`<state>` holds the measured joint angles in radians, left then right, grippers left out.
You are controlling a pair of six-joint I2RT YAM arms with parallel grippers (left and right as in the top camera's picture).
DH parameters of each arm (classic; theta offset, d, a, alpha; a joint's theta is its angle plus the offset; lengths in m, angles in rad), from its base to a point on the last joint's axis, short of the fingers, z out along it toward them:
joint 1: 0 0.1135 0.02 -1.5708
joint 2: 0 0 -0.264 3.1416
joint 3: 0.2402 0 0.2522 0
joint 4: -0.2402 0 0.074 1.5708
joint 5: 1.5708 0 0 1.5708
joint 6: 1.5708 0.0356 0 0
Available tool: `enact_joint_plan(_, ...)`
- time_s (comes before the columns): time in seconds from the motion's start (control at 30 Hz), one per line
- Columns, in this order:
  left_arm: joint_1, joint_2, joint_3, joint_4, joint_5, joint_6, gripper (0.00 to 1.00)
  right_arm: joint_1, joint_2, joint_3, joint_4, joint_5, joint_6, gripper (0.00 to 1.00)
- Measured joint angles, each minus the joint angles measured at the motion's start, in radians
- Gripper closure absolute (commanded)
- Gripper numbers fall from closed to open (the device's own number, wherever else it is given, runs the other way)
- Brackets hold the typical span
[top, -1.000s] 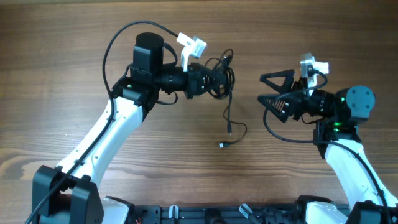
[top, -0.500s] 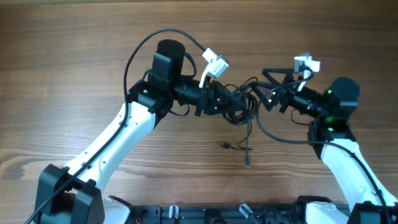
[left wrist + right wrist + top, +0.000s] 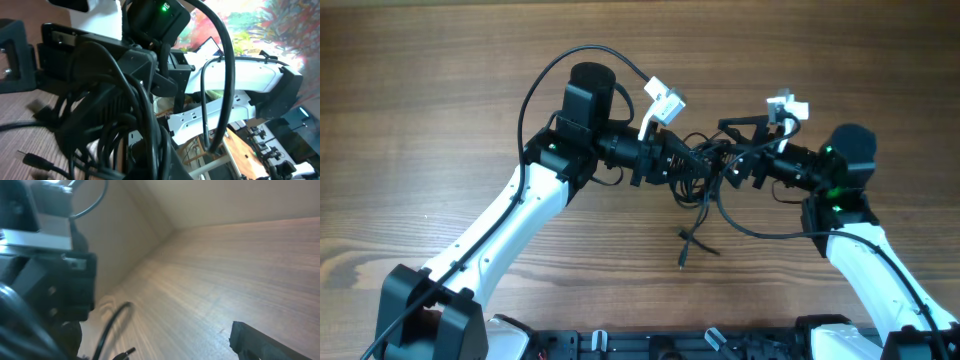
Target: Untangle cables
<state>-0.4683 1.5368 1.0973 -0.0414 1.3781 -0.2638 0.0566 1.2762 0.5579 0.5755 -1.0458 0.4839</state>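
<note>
The cables are a dark knotted bundle of thin black cords held up between the two arms, with loose ends and a plug hanging down to the table. My left gripper is shut on the bundle. In the left wrist view the cords fill the foreground in front of the right arm. My right gripper is open, and its jaws reach the right side of the bundle. The right wrist view shows one of its fingers, a cord loop and a plug tip.
The wooden table lies all around. Thicker black arm cables arc over the left arm and loop under the right arm. White camera mounts sit on both wrists.
My left gripper carried the bundle rightward toward the middle. My right gripper moved left to meet it, jaws open at the bundle. The hanging ends swung.
</note>
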Motion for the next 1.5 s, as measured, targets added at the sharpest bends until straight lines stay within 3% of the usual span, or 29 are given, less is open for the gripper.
enact_joint_plan(0.1, 0.000, 0.000, 0.000, 0.000, 0.000, 0.000, 0.96, 0.015, 0.000, 0.000, -0.015, 0.100, -0.004, 0.04)
enact_joint_plan(0.27, -0.002, 0.013, 0.000, -0.001, -0.026, -0.001, 0.96, 0.002, -0.018, 0.001, -0.154, 0.429, 0.066, 0.02)
enact_joint_plan(0.43, -0.005, 0.042, 0.000, -0.033, -0.054, -0.003, 0.96, -0.111, -0.028, 0.001, -0.224, 0.572, 0.127, 0.01)
enact_joint_plan(0.57, -0.013, 0.038, 0.000, -0.038, 0.023, -0.003, 0.96, -0.245, -0.018, 0.001, -0.233, 0.750, 0.171, 0.00)
enact_joint_plan(0.77, -0.015, 0.033, 0.000, -0.046, 0.059, -0.003, 0.95, -0.312, -0.018, 0.001, -0.240, 0.895, 0.196, 0.00)
enact_joint_plan(0.87, -0.016, 0.026, 0.000, -0.056, -0.032, -0.003, 0.89, -0.332, -0.018, 0.002, -0.311, 0.889, 0.204, 0.00)
enact_joint_plan(1.03, -0.015, 0.020, -0.001, -0.190, -0.277, -0.004, 0.94, -0.332, -0.017, 0.004, -0.550, 1.003, 0.262, 0.00)
enact_joint_plan(1.13, -0.015, 0.020, -0.001, -0.266, -0.413, -0.003, 0.96, -0.335, -0.017, 0.003, -0.617, 0.988, 0.285, 0.00)
enact_joint_plan(1.27, -0.015, 0.020, -0.003, -0.224, -0.529, -0.039, 0.96, -0.311, -0.017, 0.003, -0.636, 0.787, 0.257, 0.00)
enact_joint_plan(1.5, -0.015, 0.020, -0.003, -0.208, -0.528, -0.071, 0.96, -0.184, -0.016, 0.003, -0.566, 0.371, 0.012, 0.00)
